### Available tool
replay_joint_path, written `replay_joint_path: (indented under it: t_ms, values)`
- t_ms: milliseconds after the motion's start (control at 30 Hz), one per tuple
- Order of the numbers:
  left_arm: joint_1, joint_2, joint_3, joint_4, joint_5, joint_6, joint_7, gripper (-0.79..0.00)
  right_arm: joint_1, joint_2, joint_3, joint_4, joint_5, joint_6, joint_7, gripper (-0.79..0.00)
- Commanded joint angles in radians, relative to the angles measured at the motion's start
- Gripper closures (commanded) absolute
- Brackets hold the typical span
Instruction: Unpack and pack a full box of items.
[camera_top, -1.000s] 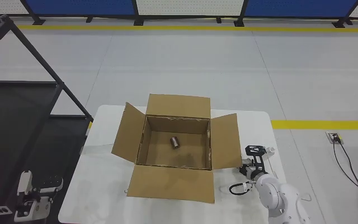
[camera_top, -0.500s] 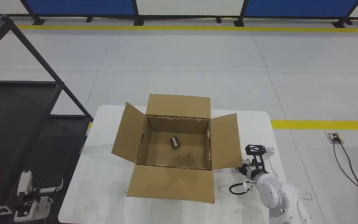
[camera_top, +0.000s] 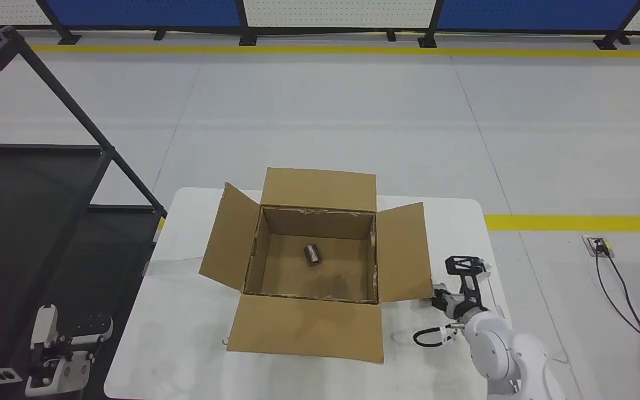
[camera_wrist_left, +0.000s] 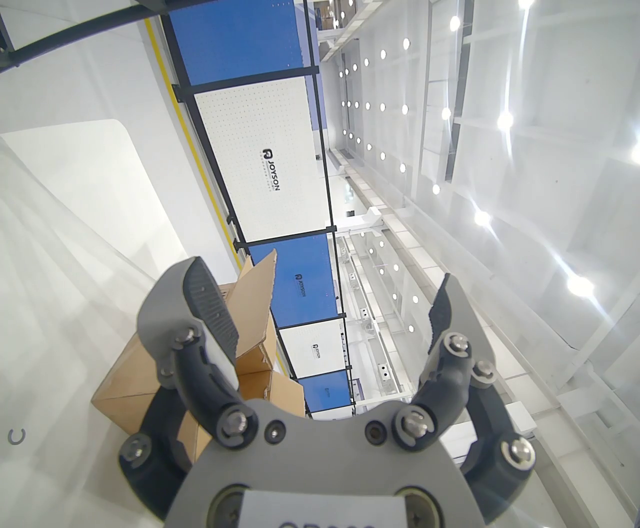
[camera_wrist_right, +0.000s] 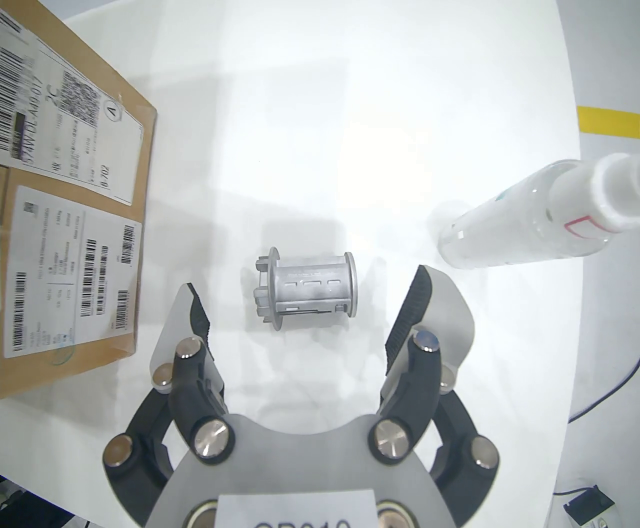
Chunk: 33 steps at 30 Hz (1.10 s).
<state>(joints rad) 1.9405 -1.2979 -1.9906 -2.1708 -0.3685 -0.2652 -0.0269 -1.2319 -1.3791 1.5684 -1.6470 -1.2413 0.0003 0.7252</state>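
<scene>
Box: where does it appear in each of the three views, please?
Top view: box, open, in the middle of the table.
Left wrist view: box behind one of the left fingers.
Right wrist view: box, labels up, beside the metal part.
Shared landmark: the white table under the box.

Barcode labels (camera_wrist_right: 70, 270) stand on the box (camera_wrist_right: 40, 369) flap, probably shipping slips; logo print marks wall panels (camera_wrist_left: 240, 150).

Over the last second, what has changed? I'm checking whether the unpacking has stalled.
The right gripper shifted slightly away from the cardboard box, toward the right edge of the table; it is open and holds nothing. The box and the small dark cylinder inside it stayed put.
</scene>
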Motion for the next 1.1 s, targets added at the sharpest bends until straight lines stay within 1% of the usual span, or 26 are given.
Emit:
replay_joint_path:
  t_ms: [0, 67, 233, 333, 500, 600, 667, 700, 800, 900, 1000, 1067]
  values:
    - [0.0, 0.0, 0.0, 0.0, 0.0, 0.0, 0.0, -0.785, -0.026, 0.002, 0.009, -0.063, -0.002, 0.005, -0.006, -0.733]
    - [0.0, 0.0, 0.0, 0.0, 0.0, 0.0, 0.0, -0.785, -0.057, 0.003, 0.019, -0.133, -0.026, 0.052, -0.025, -0.785]
    - [0.0, 0.0, 0.0, 0.0, 0.0, 0.0, 0.0, -0.785, -0.137, 0.001, 0.0, -0.307, -0.07, 0.134, -0.071, -0.785]
    - [0.0, 0.0, 0.0, 0.0, 0.0, 0.0, 0.0, -0.785, -0.156, -0.001, -0.022, -0.366, -0.103, 0.173, -0.07, -0.785]
    - [0.0, 0.0, 0.0, 0.0, 0.0, 0.0, 0.0, -0.785, -0.159, -0.002, -0.042, -0.403, -0.132, 0.206, -0.066, -0.785]
    - [0.0, 0.0, 0.0, 0.0, 0.0, 0.0, 0.0, -0.785, -0.161, -0.004, -0.046, -0.412, -0.125, 0.219, -0.09, -0.785]
    - [0.0, 0.0, 0.0, 0.0, 0.0, 0.0, 0.0, -0.785, -0.167, -0.005, -0.045, -0.42, -0.117, 0.233, -0.112, -0.785]
    - [0.0, 0.0, 0.0, 0.0, 0.0, 0.0, 0.0, -0.785, -0.171, -0.006, -0.044, -0.424, -0.114, 0.242, -0.128, -0.767]
    - [0.0, 0.0, 0.0, 0.0, 0.0, 0.0, 0.0, -0.785, -0.189, -0.007, -0.051, -0.443, -0.103, 0.243, -0.172, -0.785]
    - [0.0, 0.0, 0.0, 0.0, 0.0, 0.0, 0.0, -0.785, -0.212, -0.009, -0.062, -0.479, -0.107, 0.256, -0.225, -0.785]
    - [0.0, 0.0, 0.0, 0.0, 0.0, 0.0, 0.0, -0.785, -0.23, -0.014, -0.09, -0.522, -0.134, 0.316, -0.282, -0.785]
    - [0.0, 0.0, 0.0, 0.0, 0.0, 0.0, 0.0, -0.785, -0.231, -0.016, -0.126, -0.55, -0.144, 0.313, -0.308, -0.785]
